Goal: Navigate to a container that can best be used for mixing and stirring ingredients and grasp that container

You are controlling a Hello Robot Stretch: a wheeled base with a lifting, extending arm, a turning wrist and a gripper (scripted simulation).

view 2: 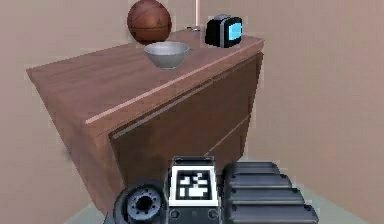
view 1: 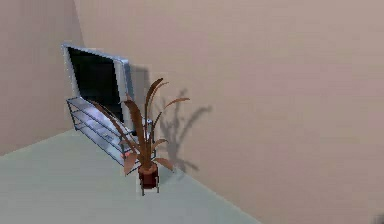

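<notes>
Arm side view: a brown wooden dresser (view 2: 170, 110) stands against the beige wall, with one corner turned toward the camera. The task's container, a pale grey bowl (view 2: 166, 53), sits upright on the dresser top near the front edge. I read it as a bowl from its rounded open shape.

Just behind the bowl, toward the wall, rests a brown-orange ball (view 2: 151, 20). I cannot tell whether the two touch. Toward the view's right on the same top stands a small black clock (view 2: 224, 31) with a blue face, apart from the bowl. A thin white upright thing (view 2: 197, 12) shows between the ball and the clock, too small to name.

At the bottom edge I see a white square marker (view 2: 195, 186) with black marks. Ribbed dark arm segments (view 2: 262, 190) lie to its right, and the gripper (view 2: 140, 206) shows as a dark rounded body to its left. It sits low in front of the dresser, well below the bowl. I cannot make out the fingers, so I cannot tell the pincer's state or whether it holds anything.

Forward view: a television (view 1: 97, 78) sits on a shelved stand (view 1: 100, 125) in the room corner. A potted plant (view 1: 148, 140) with long brownish leaves stands just in front of the stand, on the pale floor (view 1: 60, 185).
</notes>
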